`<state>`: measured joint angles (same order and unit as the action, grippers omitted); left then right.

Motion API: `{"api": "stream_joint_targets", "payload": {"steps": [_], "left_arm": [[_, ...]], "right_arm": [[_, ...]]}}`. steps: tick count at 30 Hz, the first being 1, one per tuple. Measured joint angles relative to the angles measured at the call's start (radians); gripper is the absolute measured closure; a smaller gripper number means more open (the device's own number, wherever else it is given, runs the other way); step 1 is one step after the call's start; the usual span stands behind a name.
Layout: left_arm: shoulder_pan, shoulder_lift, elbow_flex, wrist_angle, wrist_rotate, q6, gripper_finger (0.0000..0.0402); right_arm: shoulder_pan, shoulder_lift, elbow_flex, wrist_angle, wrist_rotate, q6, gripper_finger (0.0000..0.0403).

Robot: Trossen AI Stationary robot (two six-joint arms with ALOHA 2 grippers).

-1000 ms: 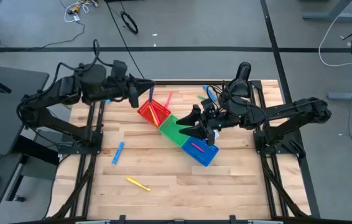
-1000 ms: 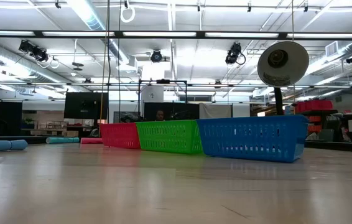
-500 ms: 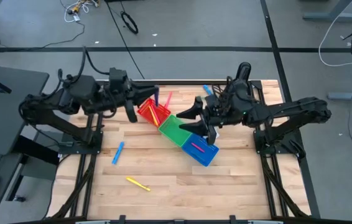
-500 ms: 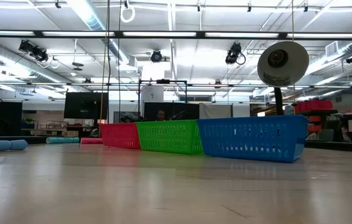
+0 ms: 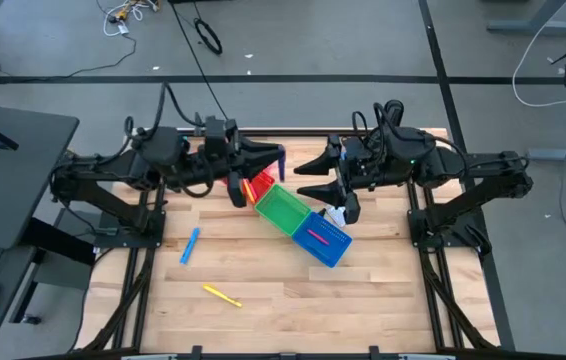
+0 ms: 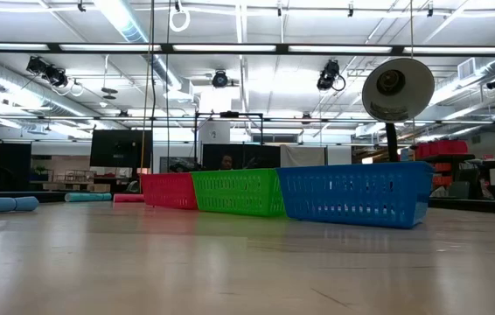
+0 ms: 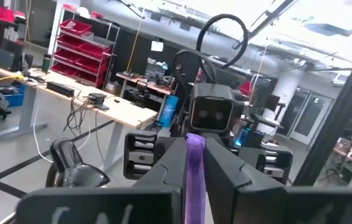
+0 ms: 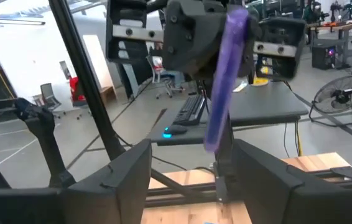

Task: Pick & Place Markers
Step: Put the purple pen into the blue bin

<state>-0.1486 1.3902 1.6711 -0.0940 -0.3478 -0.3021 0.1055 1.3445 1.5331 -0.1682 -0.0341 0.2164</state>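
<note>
1. Above the red bin (image 5: 246, 186), the left gripper (image 5: 277, 158) is raised off the table and clamps a purple marker (image 7: 195, 171) between its fingers (image 7: 166, 171); in the left wrist view the marker runs lengthwise up the narrow gap between them.
2. Facing it across that gap, the right gripper (image 5: 311, 176) hovers over the back of the table with its fingers (image 8: 129, 177) spread wide and nothing between them.
3. The right wrist view looks straight at the left gripper (image 8: 204, 34), with the purple marker (image 8: 224, 78) hanging down from it, slightly tilted, in line with the space between the right fingers but not touching them.
4. Below the two grippers, three bins sit in a diagonal row touching one another: red, then the green bin (image 5: 285, 211), then the blue bin (image 5: 326, 243).
5. The red bin holds yellow markers (image 5: 251, 190); a pink marker (image 5: 316, 236) lies in the blue bin.
6. Well apart from the bins, on the bare wooden table (image 5: 293, 300), lie a blue marker (image 5: 190, 245) and, nearer the front edge, a yellow marker (image 5: 221, 295).
7. From table height the three bins stand side by side, red (image 6: 169, 190), green (image 6: 235, 192) and blue (image 6: 352, 194); neither gripper shows there.
</note>
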Motion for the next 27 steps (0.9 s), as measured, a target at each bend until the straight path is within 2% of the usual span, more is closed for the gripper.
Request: {"api": "stream_joint_targets", "payload": {"steps": [18,23,27], "left_arm": [[0.0,0.072,0.0,0.065,0.039,-0.004,0.0363],[0.0,0.071,0.0,0.07,0.038,-0.003,0.0366],[0.0,0.071,0.0,0.074,0.038,-0.001,0.0363]], "right_arm": [[0.013,0.029,0.002,0.022,-0.008,0.01,0.0184],[0.013,0.029,0.002,0.009,-0.008,0.006,0.0196],[0.013,0.028,0.002,0.01,-0.008,-0.015,0.0222]]}}
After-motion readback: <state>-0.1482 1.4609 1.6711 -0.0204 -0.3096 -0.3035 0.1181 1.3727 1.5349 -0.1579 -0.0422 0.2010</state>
